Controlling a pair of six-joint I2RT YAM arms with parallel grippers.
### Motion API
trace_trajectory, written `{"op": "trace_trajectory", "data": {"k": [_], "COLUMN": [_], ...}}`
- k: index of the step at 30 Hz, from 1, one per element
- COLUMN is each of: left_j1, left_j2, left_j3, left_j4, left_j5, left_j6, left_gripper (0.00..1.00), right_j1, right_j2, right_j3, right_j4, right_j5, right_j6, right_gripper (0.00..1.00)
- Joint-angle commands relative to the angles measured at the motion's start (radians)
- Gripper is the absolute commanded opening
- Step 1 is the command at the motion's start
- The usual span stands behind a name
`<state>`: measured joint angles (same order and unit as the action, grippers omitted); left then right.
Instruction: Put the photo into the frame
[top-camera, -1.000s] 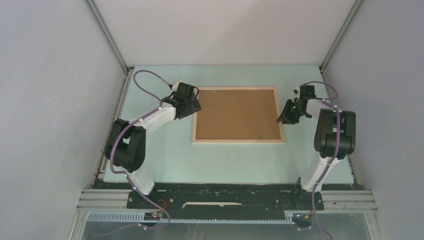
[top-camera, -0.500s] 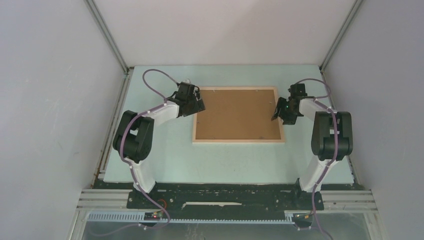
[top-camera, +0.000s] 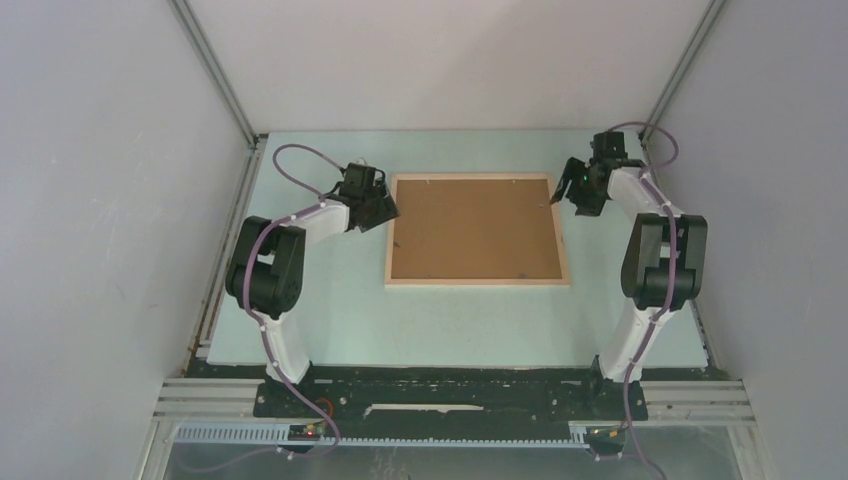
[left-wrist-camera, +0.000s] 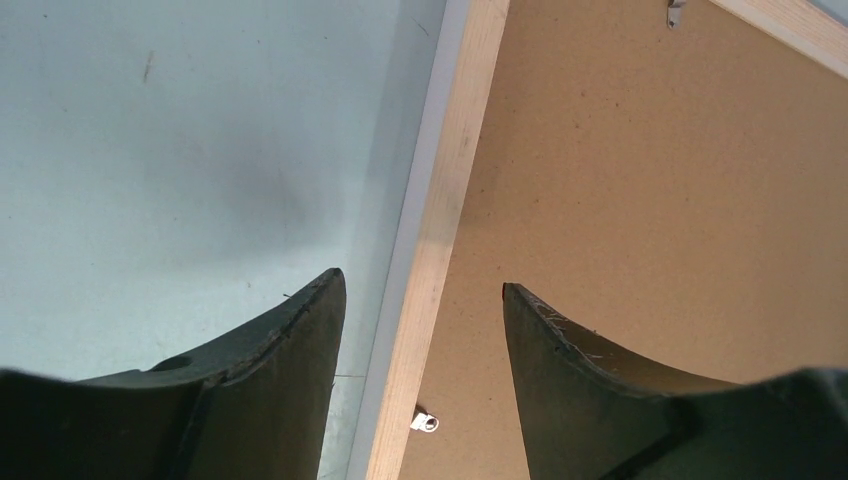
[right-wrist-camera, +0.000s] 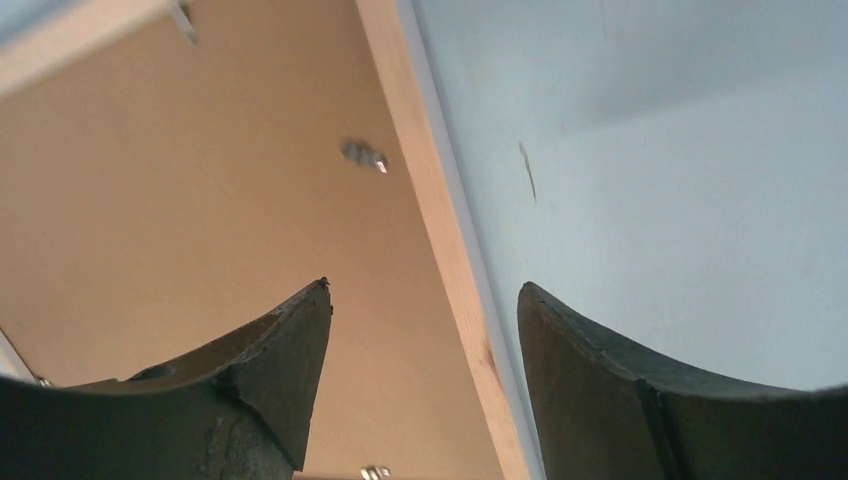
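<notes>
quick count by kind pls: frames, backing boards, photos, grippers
frame: 1
backing board: 1
photo: 0 in view
grippers: 2 (left gripper, right gripper, both open)
total: 4

One frame (top-camera: 478, 283), one backing board (top-camera: 475, 228)
</notes>
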<state>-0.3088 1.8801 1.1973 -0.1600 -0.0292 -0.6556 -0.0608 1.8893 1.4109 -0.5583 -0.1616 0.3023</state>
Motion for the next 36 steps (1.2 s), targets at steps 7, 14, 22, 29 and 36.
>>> {"op": "trace_trajectory", "data": {"k": [7,14,22,29,36], "left_j1": [0.005,0.004,0.004,0.023,0.030], "left_j2": [0.010,-0.005,0.009,0.051,0.103], "left_j3": [-0.005,-0.020,-0.016,0.030,0.076], "left_j4": [0.029,0.046,0.051,0.022,-0.014], "left_j5": [0.064,0.057,0.058,0.078,0.101], "left_j6": [-0.030,-0.033,-0.048,-0.041,-0.042], "left_gripper": [0.66,0.66,0.64,0.60,0.50], "right_j1": [0.020,0.026,0.048,0.101,0.111], "right_j2": [0.212,0.317,0.398,0.399,0.410], "right_j3": [0.319,0.428,0.527,0.529,0.544], "right_j4": [-0.150,-0.245,-0.289,-0.294,-0.296], "right_j5": [0.022,0.007,0.019,0.094,0.096], "right_j6": [-0.117,-0.188,-0.199,-0.219,-0.215], "right_gripper": [0.80,0.80,0.66,0.67,0.66]}}
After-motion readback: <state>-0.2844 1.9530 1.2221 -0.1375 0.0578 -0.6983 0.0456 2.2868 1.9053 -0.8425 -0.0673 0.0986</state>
